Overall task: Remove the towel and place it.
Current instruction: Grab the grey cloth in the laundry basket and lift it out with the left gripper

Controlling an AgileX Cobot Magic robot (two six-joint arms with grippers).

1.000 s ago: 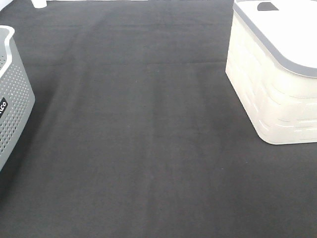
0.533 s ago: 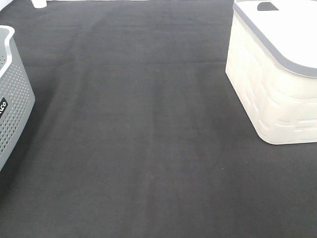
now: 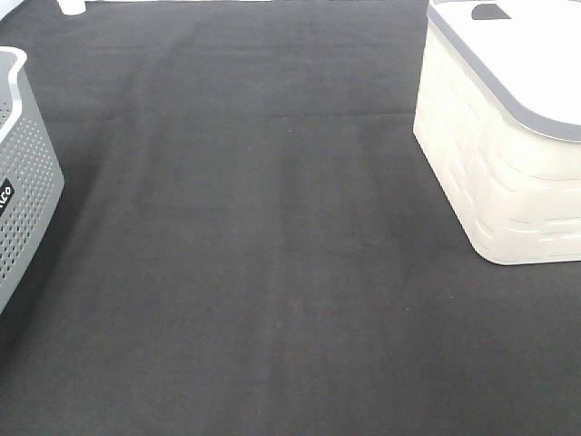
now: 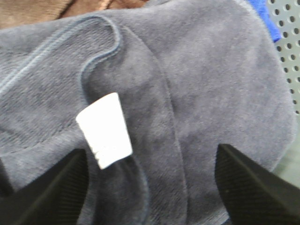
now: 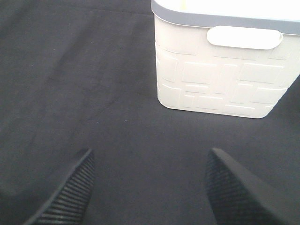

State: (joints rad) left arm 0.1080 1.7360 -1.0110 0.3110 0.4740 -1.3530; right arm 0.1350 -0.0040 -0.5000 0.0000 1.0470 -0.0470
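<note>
Grey-lavender towel [image 4: 201, 93] lies crumpled inside perforated grey basket [image 4: 287, 56]. Left gripper [image 4: 151, 161] poised just above, jaws apart. Cloth looks soft, light, limp; likeliest pinch point is raised hem fold [image 4: 115, 40] near white tag [image 4: 104, 130]. Right gripper [image 5: 150, 161] spread, empty, over black tabletop [image 5: 70, 70].

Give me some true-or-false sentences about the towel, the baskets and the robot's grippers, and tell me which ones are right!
1. The towel has a white tag on it. True.
2. The left gripper is pinched shut on the towel. False: its jaws stand wide apart over the towel.
3. The white basket sits on the right side of the high view. True.
4. The right gripper holds a blue cloth. False: it is open and holds nothing, above the black table cover.
5. The grey basket has little holes in its wall. True.
</note>
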